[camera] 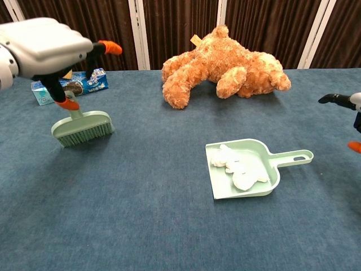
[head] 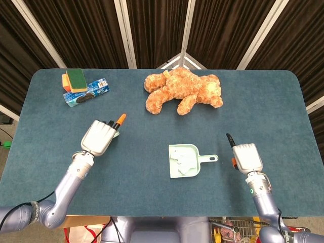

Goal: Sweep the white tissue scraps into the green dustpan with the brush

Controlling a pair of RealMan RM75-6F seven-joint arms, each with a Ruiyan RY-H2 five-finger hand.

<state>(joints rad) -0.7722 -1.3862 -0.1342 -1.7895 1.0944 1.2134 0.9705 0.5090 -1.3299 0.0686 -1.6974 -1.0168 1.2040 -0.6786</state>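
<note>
The pale green dustpan [head: 208, 158] [camera: 290, 157] lies on the blue table right of centre, handle pointing right. White tissue scraps [head: 179, 157] [camera: 237, 166] lie inside it. The green brush [camera: 82, 129] stands bristles down on the table at the left; the head view hides it under my left hand. My left hand [head: 99, 136] [camera: 45, 48] hovers over it and pinches its handle between an orange-tipped thumb and a finger. My right hand [head: 248, 157] [camera: 345, 100] holds nothing, fingers apart, just right of the dustpan handle.
An orange teddy bear [head: 182, 91] [camera: 225, 65] lies at the back centre. A green and orange sponge [head: 76, 80] sits on a blue cookie packet [head: 87, 92] [camera: 79, 84] at the back left.
</note>
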